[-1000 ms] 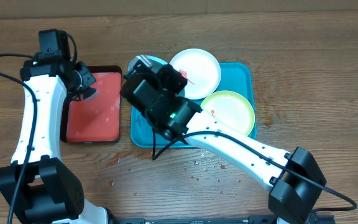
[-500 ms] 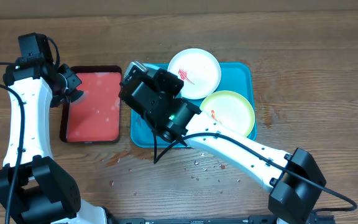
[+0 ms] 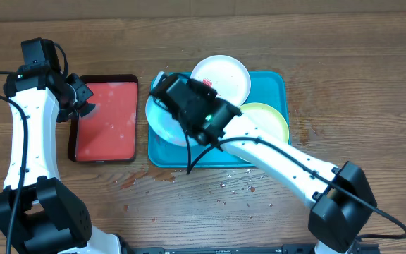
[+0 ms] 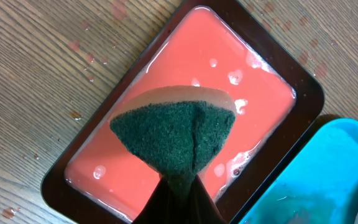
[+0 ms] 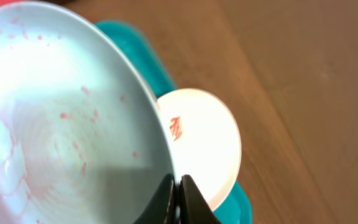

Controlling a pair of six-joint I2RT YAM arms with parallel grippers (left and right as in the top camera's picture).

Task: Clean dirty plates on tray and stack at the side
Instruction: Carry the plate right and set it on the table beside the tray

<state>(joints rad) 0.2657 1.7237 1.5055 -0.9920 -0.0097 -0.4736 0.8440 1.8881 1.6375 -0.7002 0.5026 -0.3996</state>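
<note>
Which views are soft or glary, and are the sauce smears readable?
Right wrist: light blue round plastic plate close and soft, pink specks visible; white round plastic plate nearly blown out, its red smear readable. Left wrist: green scouring sponge sharp, glints on the wet dark-rimmed red tray. Overhead: even light, crisp.

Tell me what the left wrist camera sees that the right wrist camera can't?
Only the left wrist camera: a green sponge pinched in the left gripper, above the wet red tray. Only the right wrist camera: the white plate with a red smear. Both: the light blue plate, gripped at its rim by the right gripper, the teal tray and the wooden table.
</note>
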